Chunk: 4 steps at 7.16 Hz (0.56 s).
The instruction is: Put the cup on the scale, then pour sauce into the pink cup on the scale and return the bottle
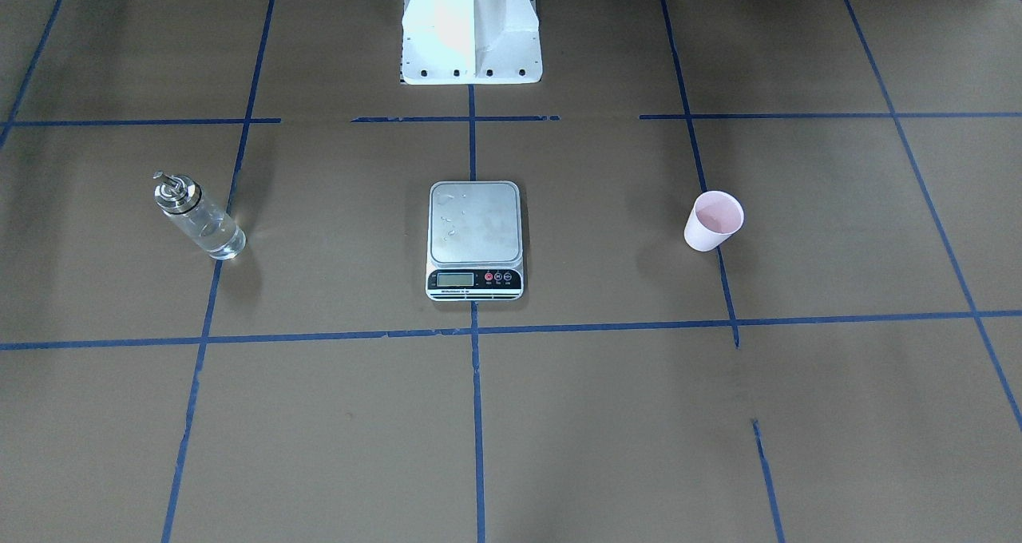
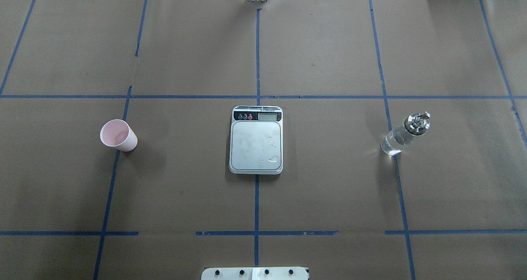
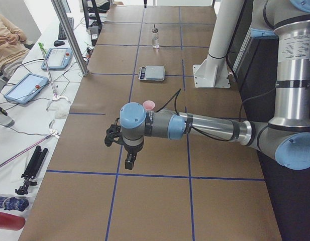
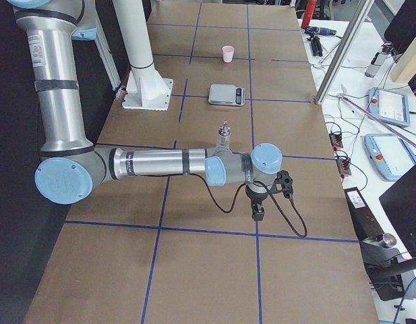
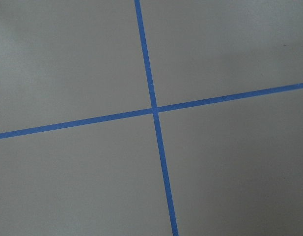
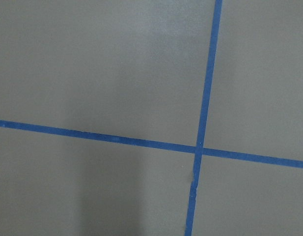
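The pale pink cup [image 1: 713,220] stands upright on the brown paper, on my left side [image 2: 118,135], apart from the scale. The scale [image 1: 476,238] sits at the table's middle [image 2: 256,140], its steel platform bare but for a few droplets. The glass bottle [image 1: 198,216] with a silver cap stands on my right side [image 2: 405,134], clear sauce inside it. My left gripper [image 3: 128,161] hangs over the table's left end, short of the cup [image 3: 148,104]. My right gripper [image 4: 259,212] hangs over the right end, short of the bottle [image 4: 224,135]. Both are open.
The white robot pedestal [image 1: 471,28] stands behind the scale. Blue tape lines grid the paper; both wrist views show only a tape cross. A metal post [image 3: 69,35], tablets and cables line the operators' side, where a person [image 3: 6,40] sits.
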Motion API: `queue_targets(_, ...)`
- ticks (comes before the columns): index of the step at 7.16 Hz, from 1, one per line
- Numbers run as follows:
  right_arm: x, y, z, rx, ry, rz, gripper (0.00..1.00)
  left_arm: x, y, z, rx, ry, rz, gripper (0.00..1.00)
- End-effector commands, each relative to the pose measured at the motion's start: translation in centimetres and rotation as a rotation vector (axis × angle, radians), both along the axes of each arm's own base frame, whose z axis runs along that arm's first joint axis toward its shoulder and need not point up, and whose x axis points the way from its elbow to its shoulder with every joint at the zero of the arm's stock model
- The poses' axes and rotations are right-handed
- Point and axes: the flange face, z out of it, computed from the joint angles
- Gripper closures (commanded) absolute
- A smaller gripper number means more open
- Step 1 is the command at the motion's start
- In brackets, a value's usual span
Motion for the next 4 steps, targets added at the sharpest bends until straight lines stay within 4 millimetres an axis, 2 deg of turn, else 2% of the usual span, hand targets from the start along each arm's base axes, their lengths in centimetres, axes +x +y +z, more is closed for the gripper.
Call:
queue_targets(1, -0.5, -0.3, 0.0, 0.008, 0.004, -0.008, 0.0, 6.5, -0.8, -0.6, 0.054, 0.05, 0.136, 0.0)
queue_targets(2, -1.2, -0.2, 0.2, 0.004, 0.005, -0.022, 0.0, 11.1, -0.9, -2.0, 0.065, 0.102, 0.184, 0.0)
queue_targets(3, -1.7, -0.1, 0.1, 0.006, 0.001, -0.031, 0.0, 19.0, -0.4, -4.8, 0.011, 0.164, 0.19, 0.0)
queue_targets(4, -2.1, 0.0, -0.1, 0.009, -0.005, -0.039, 0.0, 23.5, 0.5, -6.9, -0.041, 0.226, 0.13, 0.0)
